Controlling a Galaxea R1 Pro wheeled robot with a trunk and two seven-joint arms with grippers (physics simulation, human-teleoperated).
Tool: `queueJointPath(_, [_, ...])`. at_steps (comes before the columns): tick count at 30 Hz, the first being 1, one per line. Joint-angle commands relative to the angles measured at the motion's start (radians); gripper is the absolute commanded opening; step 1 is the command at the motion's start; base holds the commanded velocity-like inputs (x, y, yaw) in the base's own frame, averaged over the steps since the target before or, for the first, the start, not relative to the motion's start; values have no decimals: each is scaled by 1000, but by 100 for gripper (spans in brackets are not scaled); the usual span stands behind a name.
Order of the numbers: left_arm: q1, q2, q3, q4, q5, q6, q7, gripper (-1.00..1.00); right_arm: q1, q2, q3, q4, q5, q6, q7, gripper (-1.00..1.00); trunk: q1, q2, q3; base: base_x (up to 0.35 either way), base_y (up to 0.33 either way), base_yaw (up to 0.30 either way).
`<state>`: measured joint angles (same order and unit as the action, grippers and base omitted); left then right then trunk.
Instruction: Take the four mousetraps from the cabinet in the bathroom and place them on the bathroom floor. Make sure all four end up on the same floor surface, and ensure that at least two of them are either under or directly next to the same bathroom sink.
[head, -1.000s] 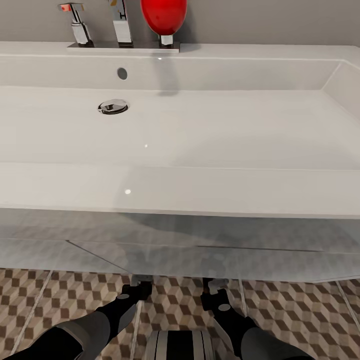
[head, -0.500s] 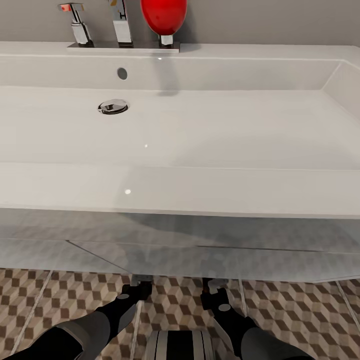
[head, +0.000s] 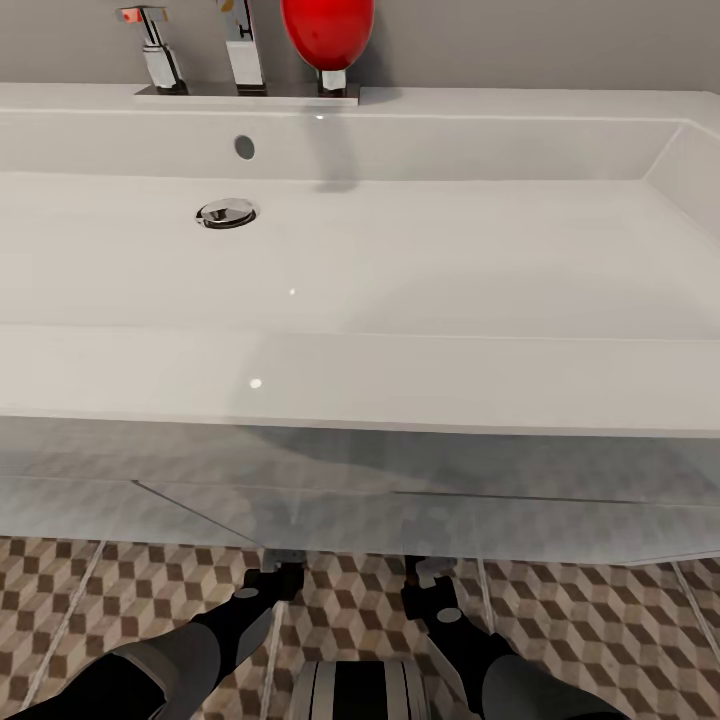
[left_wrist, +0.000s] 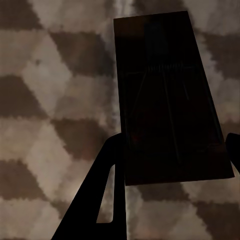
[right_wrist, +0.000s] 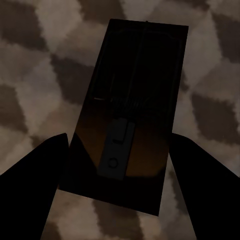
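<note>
The wide white sink (head: 400, 385) spans the head view, with the cube-patterned bathroom floor (head: 600, 620) below its front edge. My left gripper (head: 283, 572) and right gripper (head: 430, 572) reach low under that edge. In the left wrist view a mousetrap (left_wrist: 167, 100), dark in the sink's shadow, sits between the fingers (left_wrist: 111, 165) of the left gripper (left_wrist: 175, 142), which touch its two long edges just above the floor (left_wrist: 55, 100). In the right wrist view another mousetrap (right_wrist: 130, 110) lies the same way in the right gripper (right_wrist: 119, 145), over the tiles (right_wrist: 45, 65). The cabinet is out of view.
A chrome tap (head: 243, 50), a second chrome fitting (head: 155, 50) and a red rounded object (head: 327, 30) stand on the sink's back ledge. The round drain (head: 227, 212) is in the basin. The sink overhangs both grippers closely. My grey base (head: 355, 690) shows between the arms.
</note>
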<state>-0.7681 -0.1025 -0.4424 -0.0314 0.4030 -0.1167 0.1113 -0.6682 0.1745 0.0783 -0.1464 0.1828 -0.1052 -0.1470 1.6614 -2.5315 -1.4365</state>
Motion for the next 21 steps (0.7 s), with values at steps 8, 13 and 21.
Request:
queueJointPath(8, [0, 0, -9, 1, 7, -3, 4, -100, -1, 0, 6, 2, 1, -7, -8, -100, 0, 0, -1, 0, 0, 0])
queueJointPath(13, [0, 0, -9, 1, 7, -2, 4, -100, -1, 0, 3, 2, -2, -15, -8, -100, 0, 0, -1, 0, 0, 0])
queueJointPath(21, [-1, 0, -9, 1, 8, -1, 4, -100, -1, 0, 2, 2, -3, -17, -8, -100, 0, 0, -1, 0, 0, 0])
